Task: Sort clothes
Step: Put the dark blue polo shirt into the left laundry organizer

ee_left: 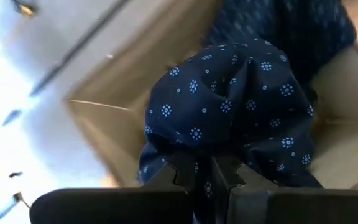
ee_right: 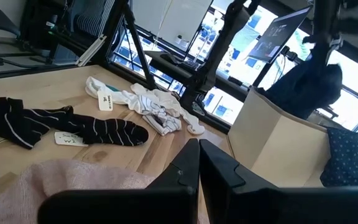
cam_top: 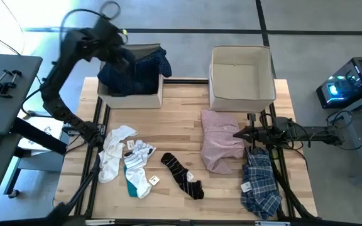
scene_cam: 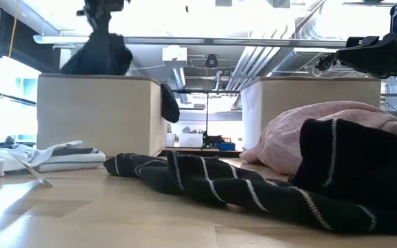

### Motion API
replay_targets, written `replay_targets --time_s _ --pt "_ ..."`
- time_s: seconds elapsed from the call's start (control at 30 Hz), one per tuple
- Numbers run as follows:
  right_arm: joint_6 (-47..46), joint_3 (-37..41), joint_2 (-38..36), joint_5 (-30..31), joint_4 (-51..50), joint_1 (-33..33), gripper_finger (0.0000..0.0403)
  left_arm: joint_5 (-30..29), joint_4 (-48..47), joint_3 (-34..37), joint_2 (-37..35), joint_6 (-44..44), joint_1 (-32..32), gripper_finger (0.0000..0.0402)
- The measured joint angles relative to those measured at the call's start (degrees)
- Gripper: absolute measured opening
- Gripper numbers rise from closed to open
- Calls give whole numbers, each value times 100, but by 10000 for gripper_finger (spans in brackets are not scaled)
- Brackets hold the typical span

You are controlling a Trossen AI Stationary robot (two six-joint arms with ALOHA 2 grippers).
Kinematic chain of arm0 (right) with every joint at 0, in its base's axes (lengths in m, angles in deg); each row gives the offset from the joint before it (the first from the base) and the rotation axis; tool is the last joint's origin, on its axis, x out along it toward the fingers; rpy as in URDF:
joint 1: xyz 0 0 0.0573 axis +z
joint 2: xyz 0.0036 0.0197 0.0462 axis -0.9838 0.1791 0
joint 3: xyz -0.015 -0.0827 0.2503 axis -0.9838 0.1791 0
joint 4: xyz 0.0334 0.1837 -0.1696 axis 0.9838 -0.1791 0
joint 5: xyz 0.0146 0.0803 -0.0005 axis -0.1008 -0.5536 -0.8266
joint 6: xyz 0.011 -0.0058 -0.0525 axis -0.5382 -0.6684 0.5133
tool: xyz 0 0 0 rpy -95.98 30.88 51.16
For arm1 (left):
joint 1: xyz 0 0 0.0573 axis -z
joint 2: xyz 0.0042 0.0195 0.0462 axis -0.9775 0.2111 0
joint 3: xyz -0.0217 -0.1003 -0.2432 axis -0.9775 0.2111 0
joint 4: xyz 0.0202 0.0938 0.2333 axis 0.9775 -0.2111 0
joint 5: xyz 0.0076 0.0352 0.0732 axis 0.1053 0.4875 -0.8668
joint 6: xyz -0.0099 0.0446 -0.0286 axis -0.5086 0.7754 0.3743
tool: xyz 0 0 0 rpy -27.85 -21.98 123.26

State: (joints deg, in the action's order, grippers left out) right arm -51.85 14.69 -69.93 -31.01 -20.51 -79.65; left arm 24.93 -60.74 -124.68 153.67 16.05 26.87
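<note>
My left gripper (cam_top: 121, 53) is shut on the navy dotted shirt (ee_left: 241, 99) above the left beige box (cam_top: 131, 94); it also shows in the low view (scene_cam: 105, 14). My right gripper (cam_top: 239, 134) is shut and empty, held above the pale pink shirt (cam_top: 222, 141). The blue-white plaid shirt (cam_top: 261, 182) lies on the table near the right front. The black striped socks (cam_top: 182, 174) lie at the middle front, and the white and teal socks (cam_top: 127, 162) at the left front. I cannot make out the black garment. My left gripper pinches a bunched fold of the navy dotted shirt (ee_left: 205, 163) between its two shut fingers, from above. The shirt hangs in a bundle below the fingers (scene_cam: 98, 55) over the box. Another dark blue garment (cam_top: 159, 61) lies over the box's far right corner.
A second beige box (cam_top: 241, 94) stands open at the far right, behind the pink shirt. Bare wood lies between the two boxes and between the socks and the pink shirt. Dark stand legs run along the table's left and right sides.
</note>
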Motion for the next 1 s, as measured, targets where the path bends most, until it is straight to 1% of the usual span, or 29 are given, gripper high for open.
replay_targets --time_s 0.1,0.23,0.33,0.5,0.73,0.87,1.0 --pt "2 -1 0 -29 0 0 0 249 320 745 5 -92 69 1" --pt "2 1 0 -26 1 0 0 392 710 1610 7 -190 214 1" --pt "0 1 0 -22 0 1 0 447 1103 2154 7 -279 306 1" --pt "0 -1 0 -10 1 0 0 871 1879 2887 7 -352 318 1" --pt "2 -1 0 -1 0 0 0 907 2580 3614 7 -489 317 7" --pt "2 1 0 19 0 0 0 897 2900 3914 7 -786 316 24" --pt "1 0 0 16 0 1 0 936 3104 4121 -10 -1016 316 51"
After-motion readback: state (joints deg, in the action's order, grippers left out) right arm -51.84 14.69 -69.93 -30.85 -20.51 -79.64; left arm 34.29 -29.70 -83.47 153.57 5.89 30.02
